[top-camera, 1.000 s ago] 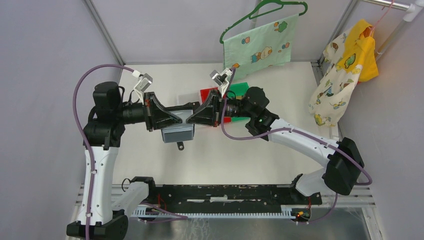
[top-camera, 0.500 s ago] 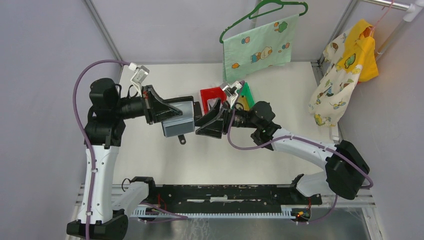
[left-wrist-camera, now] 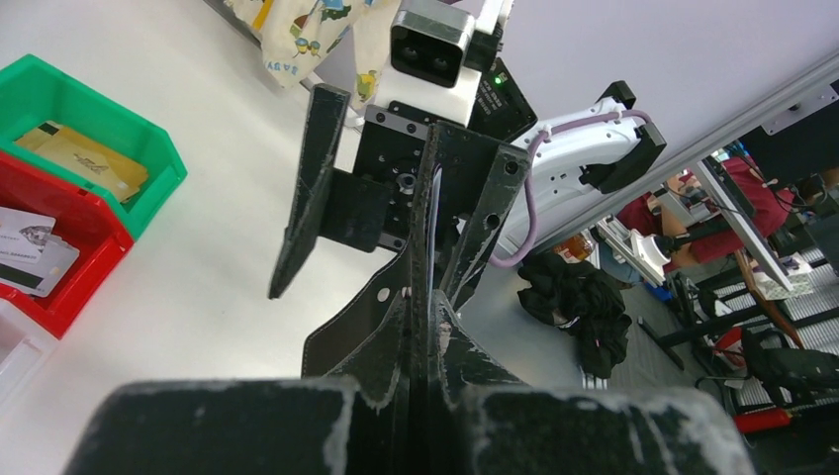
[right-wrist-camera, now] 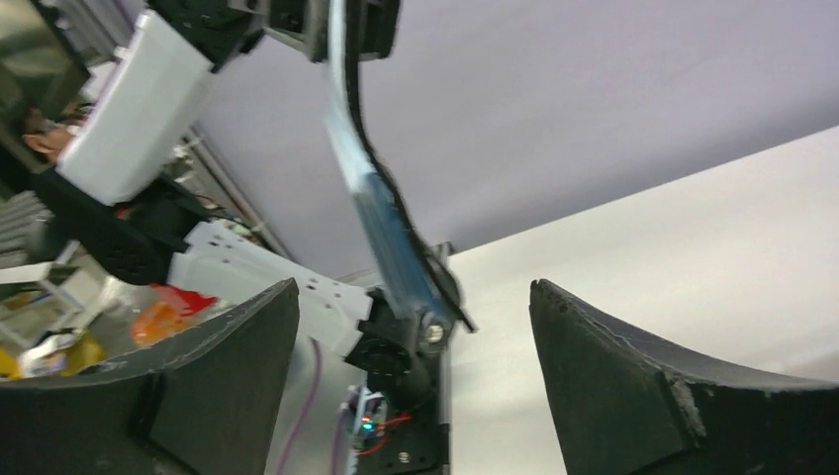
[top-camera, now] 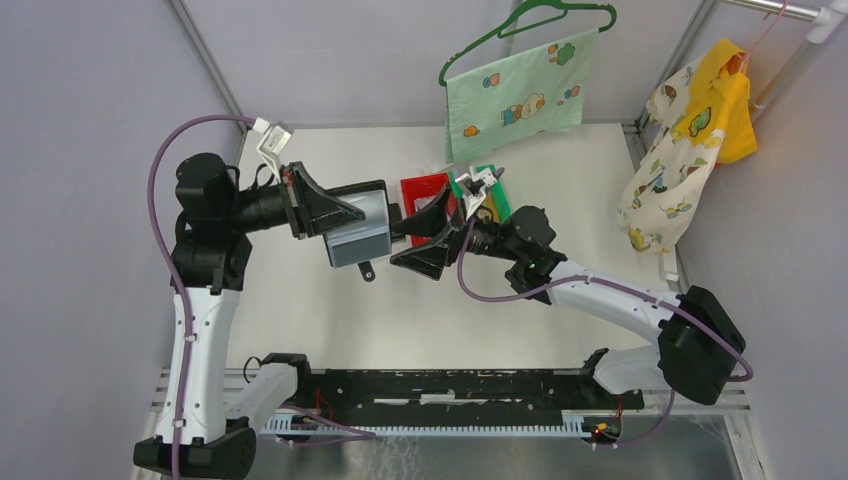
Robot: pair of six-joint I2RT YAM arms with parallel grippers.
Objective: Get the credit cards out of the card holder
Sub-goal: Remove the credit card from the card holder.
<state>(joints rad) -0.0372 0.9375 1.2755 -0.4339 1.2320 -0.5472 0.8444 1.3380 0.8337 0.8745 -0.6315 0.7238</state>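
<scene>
The black card holder (top-camera: 357, 235), grey-blue lining showing, hangs above the table with my left gripper (top-camera: 358, 213) shut on its left part; its snap tab (top-camera: 367, 270) dangles below. In the left wrist view the card holder (left-wrist-camera: 368, 315) is edge-on between the closed fingers of the left gripper (left-wrist-camera: 432, 309). My right gripper (top-camera: 398, 247) stands wide open just off the holder's right edge, holding nothing. Between its spread fingers (right-wrist-camera: 223, 366) the right wrist view shows the card holder (right-wrist-camera: 388, 242) edge-on. Credit cards lie in the bins: a tan-gold one (left-wrist-camera: 87, 163) and whitish ones (left-wrist-camera: 30, 249). I cannot tell whether cards sit inside the holder.
A red bin (top-camera: 423, 186) and a green bin (top-camera: 492, 190) stand behind the right gripper, with a clear bin's corner (left-wrist-camera: 8, 346) beside the red bin (left-wrist-camera: 94, 230). A green cloth on a hanger (top-camera: 515, 92) and a yellow patterned garment (top-camera: 690, 140) hang at the back.
The right gripper went from shut at the holder's right edge to wide open and drew back slightly. The left arm raised and tilted the holder a little.
</scene>
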